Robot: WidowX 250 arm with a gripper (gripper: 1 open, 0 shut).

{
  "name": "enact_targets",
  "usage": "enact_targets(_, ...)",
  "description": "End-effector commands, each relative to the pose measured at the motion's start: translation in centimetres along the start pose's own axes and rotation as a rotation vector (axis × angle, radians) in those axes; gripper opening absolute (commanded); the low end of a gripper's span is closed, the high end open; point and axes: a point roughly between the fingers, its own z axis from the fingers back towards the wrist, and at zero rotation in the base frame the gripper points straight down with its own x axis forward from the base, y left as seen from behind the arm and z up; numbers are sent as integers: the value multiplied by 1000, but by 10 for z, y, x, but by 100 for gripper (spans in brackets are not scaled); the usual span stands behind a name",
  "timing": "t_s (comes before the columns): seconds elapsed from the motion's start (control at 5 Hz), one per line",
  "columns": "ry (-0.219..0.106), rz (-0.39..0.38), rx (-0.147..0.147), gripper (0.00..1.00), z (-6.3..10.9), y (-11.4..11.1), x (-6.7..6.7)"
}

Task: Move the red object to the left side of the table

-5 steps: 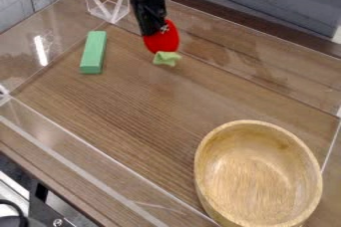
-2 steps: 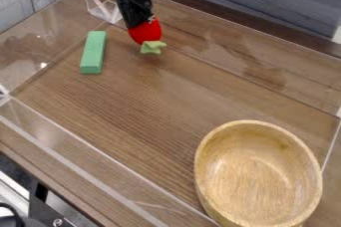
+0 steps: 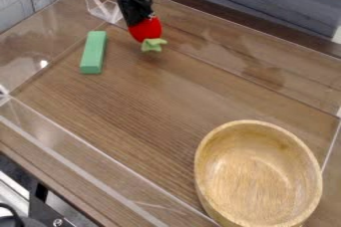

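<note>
Gripper (image 3: 142, 22), black, comes down steeply from the top edge at the far side of the table (image 3: 160, 112), jaws drawn in tight on the red object (image 3: 146, 30). Red object sits low at the tabletop, its light-green leafy end (image 3: 158, 45) pointing toward the camera; contact with the wood not clear. Green block (image 3: 94, 51) lies near, to its left. Wooden bowl (image 3: 258, 176) well apart, near right corner
</note>
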Motion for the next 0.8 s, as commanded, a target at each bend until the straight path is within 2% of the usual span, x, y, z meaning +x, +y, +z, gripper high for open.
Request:
enact_targets(0.0,-45,-24,16,0,13,8,2)
enact_targets(0.2,-51,-63,-8,0,8,-3,7)
enact_targets(0.4,-58,-102,-29,100,4,-15,12)
enact_targets(0.6,-66,-159,-53,0,4,-19,12)
